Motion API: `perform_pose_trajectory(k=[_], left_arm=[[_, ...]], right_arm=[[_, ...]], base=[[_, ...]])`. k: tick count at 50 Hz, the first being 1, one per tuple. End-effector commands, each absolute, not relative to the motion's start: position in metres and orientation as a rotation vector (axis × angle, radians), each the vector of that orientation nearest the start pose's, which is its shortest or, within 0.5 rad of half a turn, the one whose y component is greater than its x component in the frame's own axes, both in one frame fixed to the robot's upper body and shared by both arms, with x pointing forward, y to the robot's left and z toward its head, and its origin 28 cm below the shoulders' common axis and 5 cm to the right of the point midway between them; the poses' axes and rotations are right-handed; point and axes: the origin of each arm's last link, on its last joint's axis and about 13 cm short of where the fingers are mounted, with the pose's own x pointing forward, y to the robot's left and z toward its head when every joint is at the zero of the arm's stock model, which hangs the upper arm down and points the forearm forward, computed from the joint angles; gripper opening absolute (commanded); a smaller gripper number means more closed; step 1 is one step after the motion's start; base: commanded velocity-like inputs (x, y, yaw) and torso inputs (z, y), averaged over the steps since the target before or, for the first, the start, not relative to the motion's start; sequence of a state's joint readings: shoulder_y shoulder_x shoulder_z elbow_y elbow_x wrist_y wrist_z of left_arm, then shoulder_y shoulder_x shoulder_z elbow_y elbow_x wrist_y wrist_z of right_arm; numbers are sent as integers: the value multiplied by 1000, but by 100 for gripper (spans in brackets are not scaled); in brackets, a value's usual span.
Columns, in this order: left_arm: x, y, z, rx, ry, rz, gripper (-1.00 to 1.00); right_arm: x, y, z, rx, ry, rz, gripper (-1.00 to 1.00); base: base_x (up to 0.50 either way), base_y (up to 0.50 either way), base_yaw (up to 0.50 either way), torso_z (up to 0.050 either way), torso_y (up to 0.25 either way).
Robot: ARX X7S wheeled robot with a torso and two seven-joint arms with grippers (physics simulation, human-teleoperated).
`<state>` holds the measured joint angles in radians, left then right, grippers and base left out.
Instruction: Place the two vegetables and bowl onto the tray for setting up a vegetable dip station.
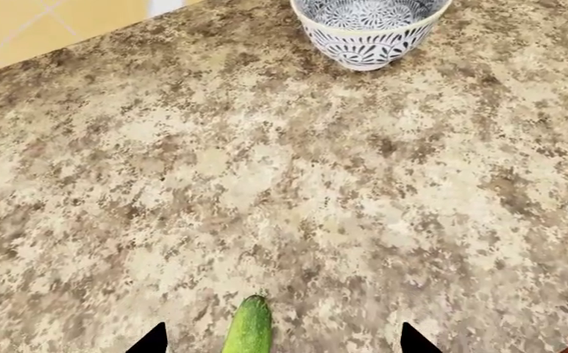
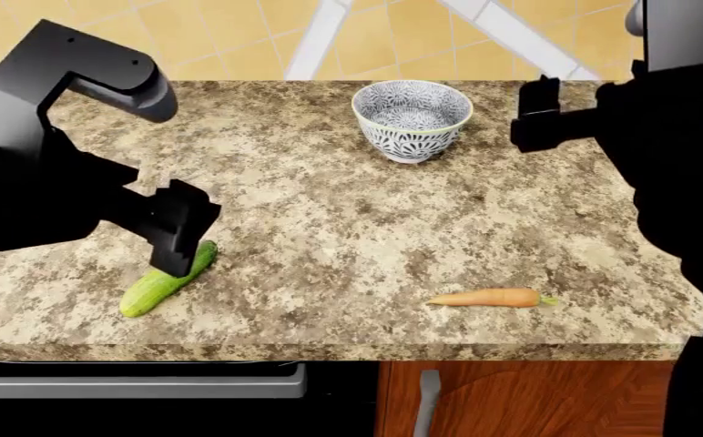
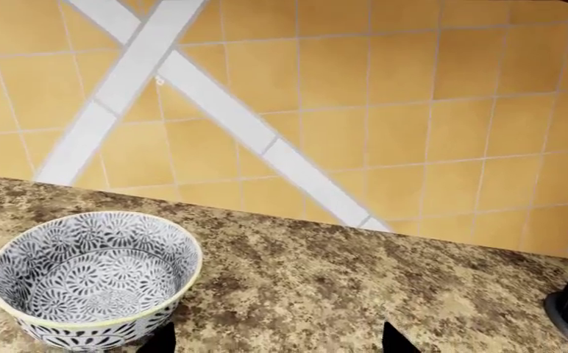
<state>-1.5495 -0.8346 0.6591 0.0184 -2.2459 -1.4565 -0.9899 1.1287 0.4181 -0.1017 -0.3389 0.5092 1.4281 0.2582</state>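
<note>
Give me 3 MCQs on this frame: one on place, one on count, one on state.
1. Where does the carrot lie?
A. near the counter's front edge
B. inside the bowl
C. touching the cucumber

2. How many vegetables are on the counter?
A. one
B. two
C. four

3. What is in the bowl?
A. the carrot
B. dip
C. nothing

Answers:
1. A: head view shows it alone by the front edge.
2. B: only the cucumber and carrot are there.
3. C: right wrist view shows only the patterned inside.
</note>
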Motion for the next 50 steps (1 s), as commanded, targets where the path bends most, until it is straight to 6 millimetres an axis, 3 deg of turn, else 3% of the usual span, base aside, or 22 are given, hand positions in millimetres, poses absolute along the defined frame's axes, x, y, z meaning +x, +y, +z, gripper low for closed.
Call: perform_pose_trajectory(k=[1, 19, 50], left_arm=[[219, 274, 343, 256, 612, -397, 100], [217, 280, 333, 287, 657, -373, 100], [239, 289, 297, 364, 730, -230, 100]], right_arm=[[292, -158, 299, -205, 20, -93, 100], [292, -160, 294, -196, 21, -88, 100], [293, -159, 288, -195, 26, -71, 100]], base=[[0, 0, 0, 0, 0], [0, 0, 0, 0, 0], [0, 0, 0, 0, 0]])
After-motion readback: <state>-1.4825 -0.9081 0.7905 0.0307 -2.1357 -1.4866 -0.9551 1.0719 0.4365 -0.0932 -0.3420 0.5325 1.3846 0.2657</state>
